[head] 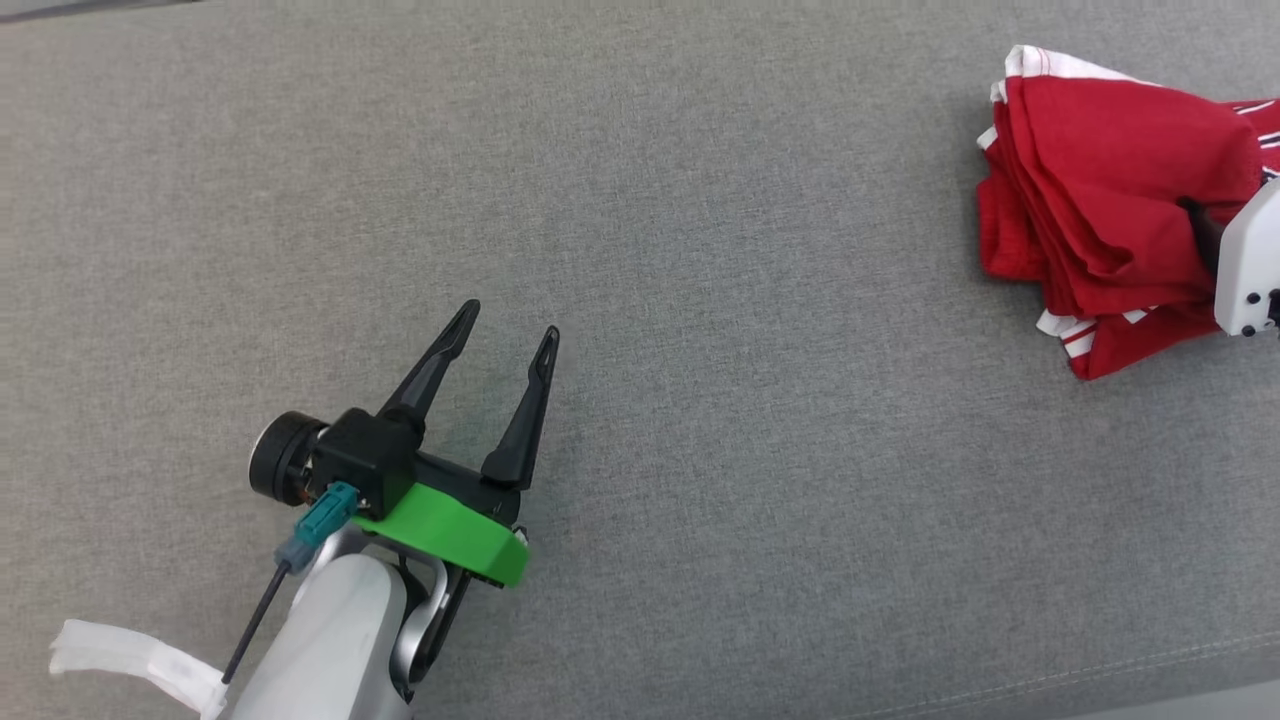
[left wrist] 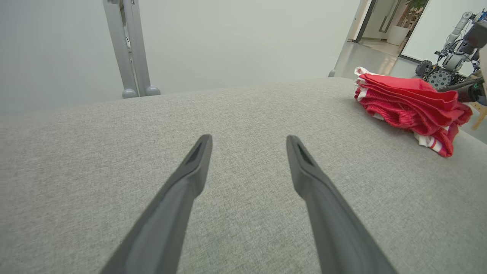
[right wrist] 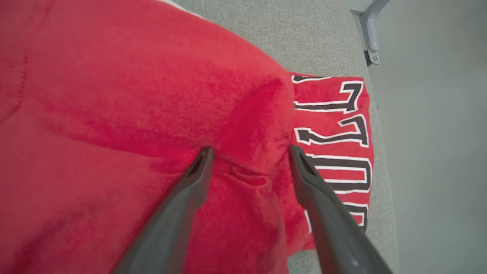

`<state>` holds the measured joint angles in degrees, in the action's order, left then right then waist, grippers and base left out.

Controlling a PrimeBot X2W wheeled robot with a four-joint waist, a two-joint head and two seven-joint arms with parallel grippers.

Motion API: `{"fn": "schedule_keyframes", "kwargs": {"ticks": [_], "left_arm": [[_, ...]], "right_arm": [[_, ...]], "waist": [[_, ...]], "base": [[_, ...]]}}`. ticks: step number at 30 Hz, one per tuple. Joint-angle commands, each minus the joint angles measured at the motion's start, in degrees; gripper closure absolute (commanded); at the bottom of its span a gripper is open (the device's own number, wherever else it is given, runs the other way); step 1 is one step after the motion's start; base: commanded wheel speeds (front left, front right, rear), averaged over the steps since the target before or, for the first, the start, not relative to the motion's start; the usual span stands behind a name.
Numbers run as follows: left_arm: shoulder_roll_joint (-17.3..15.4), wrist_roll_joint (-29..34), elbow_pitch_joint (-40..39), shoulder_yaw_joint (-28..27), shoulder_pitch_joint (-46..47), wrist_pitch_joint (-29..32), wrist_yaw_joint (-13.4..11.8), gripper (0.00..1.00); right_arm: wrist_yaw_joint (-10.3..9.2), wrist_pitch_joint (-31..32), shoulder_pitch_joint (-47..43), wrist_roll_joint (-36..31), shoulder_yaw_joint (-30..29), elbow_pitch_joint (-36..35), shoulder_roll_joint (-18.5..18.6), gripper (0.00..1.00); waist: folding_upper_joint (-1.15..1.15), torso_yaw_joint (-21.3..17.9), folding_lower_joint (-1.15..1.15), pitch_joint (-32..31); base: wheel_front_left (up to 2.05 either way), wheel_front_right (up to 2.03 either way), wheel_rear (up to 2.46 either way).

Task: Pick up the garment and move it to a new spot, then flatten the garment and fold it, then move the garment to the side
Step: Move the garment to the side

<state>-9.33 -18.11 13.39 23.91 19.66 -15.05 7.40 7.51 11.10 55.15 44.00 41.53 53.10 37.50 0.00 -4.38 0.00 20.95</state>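
— Nearest the lens, at lower left?
— Robot's left gripper [head: 509, 320], on a pale forearm [head: 335, 640] with a green collar [head: 450, 530]. Two dark fingers spread wide, holding nothing, poised over a grey woven surface [head: 750, 300].

— Moving right, across the middle?
— Same grey surface, stretching wide, with a faint seam [head: 1100, 675] toward the lower right corner.

— Further right?
— Red garment [head: 1100, 190] with white striped trim, folded into a thick, rumpled stack. Lying on the surface at upper right, well apart from the left gripper. Black letters [right wrist: 342, 133] edged in white on one panel, seen from the right wrist.

— And at the far right edge?
— Robot's right gripper [right wrist: 250, 149], at the garment's right side, white housing cut off by the frame. Fingers apart, tips against the red cloth, a raised fold between them, not pinched.
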Motion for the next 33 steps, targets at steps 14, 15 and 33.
{"fn": "schedule_keyframes", "kwargs": {"ticks": [14, 15, 33], "left_arm": [[-0.88, -0.81, -2.99, -8.98, -8.33, -0.13, -2.61, 0.0], [-1.12, -0.87, -3.35, -9.71, -8.94, -0.13, -2.96, 0.0], [-1.77, -5.48, -4.47, -17.75, -19.25, -0.1, -6.93, 0.0]], "right_arm": [[-0.05, -22.78, -3.74, -3.29, -5.68, -3.86, -2.63, 0.0], [-0.05, -23.63, -4.66, -3.33, -6.39, -4.96, -3.29, 0.0], [-0.03, -26.3, -39.13, -17.43, -30.8, -32.79, -19.98, 0.0]], "waist": [[0.0, 2.48, 0.0, -14.75], [0.0, 2.65, 0.0, -15.39], [0.0, 4.63, 0.0, -23.0]], "base": [[0.0, 0.0, 0.0], [0.0, 0.0, 0.0], [0.0, 0.0, 0.0]]}}
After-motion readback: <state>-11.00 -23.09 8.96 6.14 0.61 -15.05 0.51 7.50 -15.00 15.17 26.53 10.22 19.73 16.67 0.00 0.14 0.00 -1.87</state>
